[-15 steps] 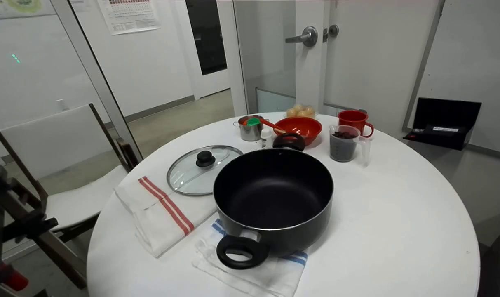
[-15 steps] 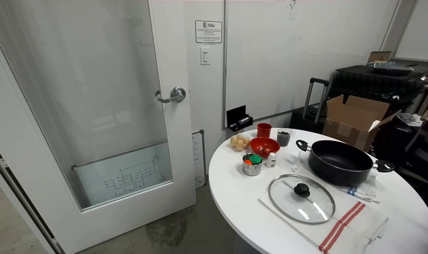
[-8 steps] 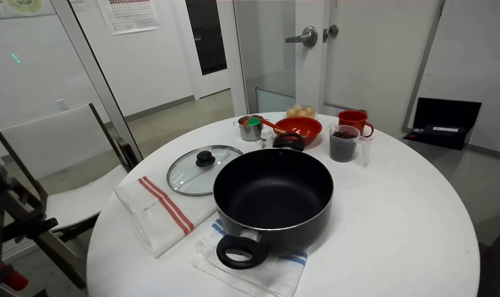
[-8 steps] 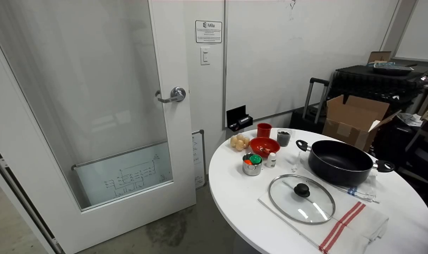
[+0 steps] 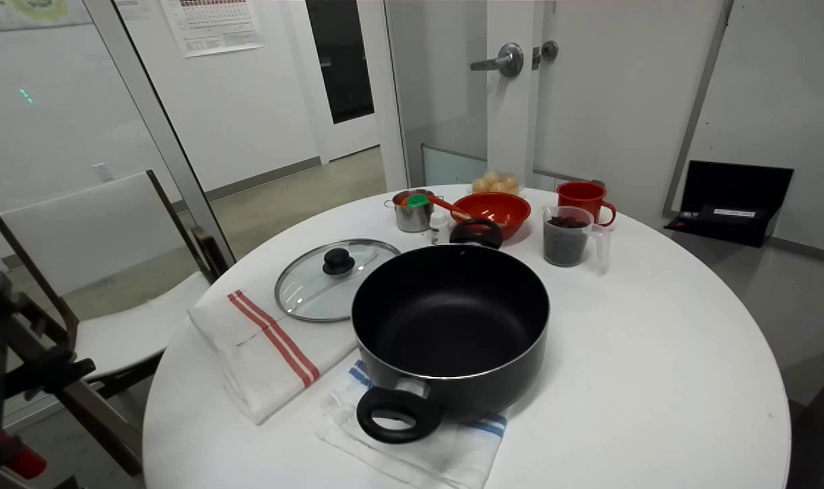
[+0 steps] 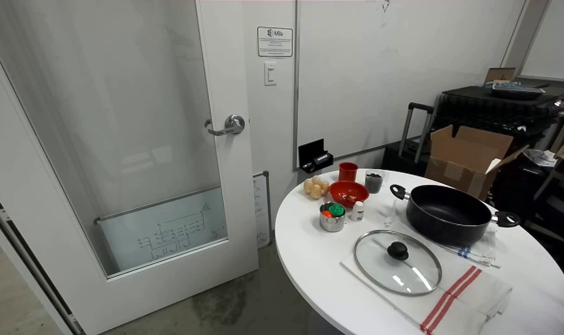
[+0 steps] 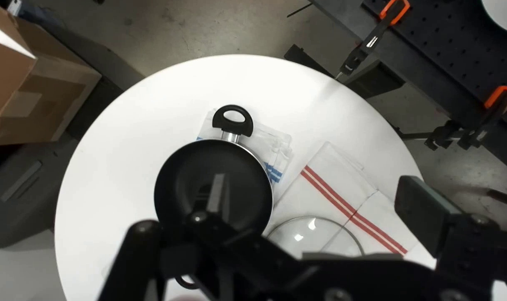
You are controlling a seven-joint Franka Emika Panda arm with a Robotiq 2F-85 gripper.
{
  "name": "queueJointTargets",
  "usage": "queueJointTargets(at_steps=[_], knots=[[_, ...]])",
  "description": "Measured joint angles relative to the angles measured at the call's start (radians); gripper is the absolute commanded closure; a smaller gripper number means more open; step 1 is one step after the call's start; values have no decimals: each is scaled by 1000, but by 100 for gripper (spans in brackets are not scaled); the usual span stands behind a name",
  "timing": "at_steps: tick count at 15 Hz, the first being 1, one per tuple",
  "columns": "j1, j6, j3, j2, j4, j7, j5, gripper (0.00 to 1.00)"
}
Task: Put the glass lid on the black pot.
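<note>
Smooth white tabletop (image 5: 656, 353) bears the round black pot (image 5: 451, 326) and metal-rimmed glass lid (image 6: 398, 266); the pincer (image 7: 316, 197) gapes wide, empty.

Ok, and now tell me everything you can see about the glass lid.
The glass lid is round and clear, with a thin rim that looks metal and a black knob at its centre. It lies flat, knob up, with bright glints on the glass. Under it, at least in part, is the red-striped white towel, which shows through. It sits beside the black pot, not on it.
</note>
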Motion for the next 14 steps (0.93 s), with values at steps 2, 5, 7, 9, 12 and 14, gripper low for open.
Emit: queueJointTargets(at_steps=[2, 5, 7, 9, 12, 14], knots=[[3, 74, 6, 59, 9, -40, 4, 0], [3, 198, 22, 147, 19, -92, 10, 0], [3, 275, 37, 202, 26, -124, 25, 0], [3, 342, 54, 257, 38, -159, 49, 0], [3, 423, 81, 346, 69, -221, 98, 0], [2, 464, 103, 407, 95, -269, 133, 0]])
